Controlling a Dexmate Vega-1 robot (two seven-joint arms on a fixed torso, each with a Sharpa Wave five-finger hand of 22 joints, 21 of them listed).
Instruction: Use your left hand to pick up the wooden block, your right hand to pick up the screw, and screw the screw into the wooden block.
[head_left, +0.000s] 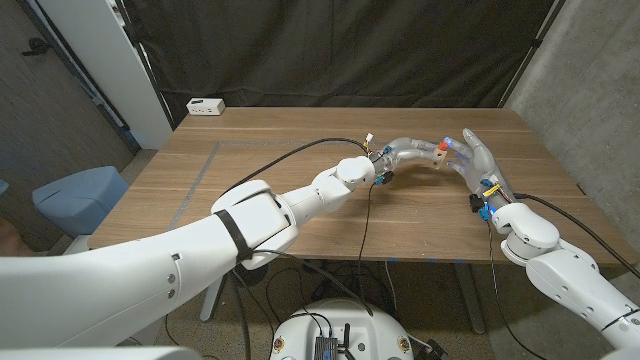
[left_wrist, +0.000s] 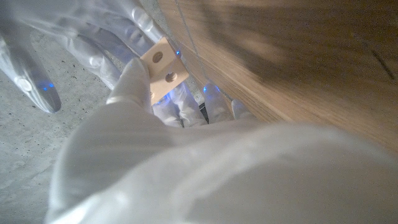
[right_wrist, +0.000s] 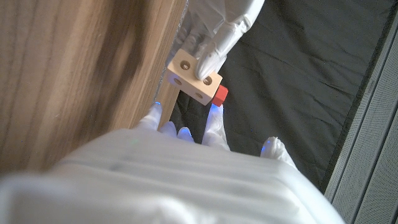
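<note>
The left hand (head_left: 408, 153) holds the wooden block (head_left: 439, 153) up above the wooden table (head_left: 300, 150), with its fingers (right_wrist: 214, 53) pinched on the block. The right hand (head_left: 478, 160) is just beside the block, and its fingers touch the red screw (right_wrist: 219, 94) there. The screw sticks out of the block's side. The right hand is open and does not hold it.

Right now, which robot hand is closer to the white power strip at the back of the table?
Left. The left hand holds the wooden block mid-table, on the power strip's side; the right hand is just beyond it, farther away.
</note>
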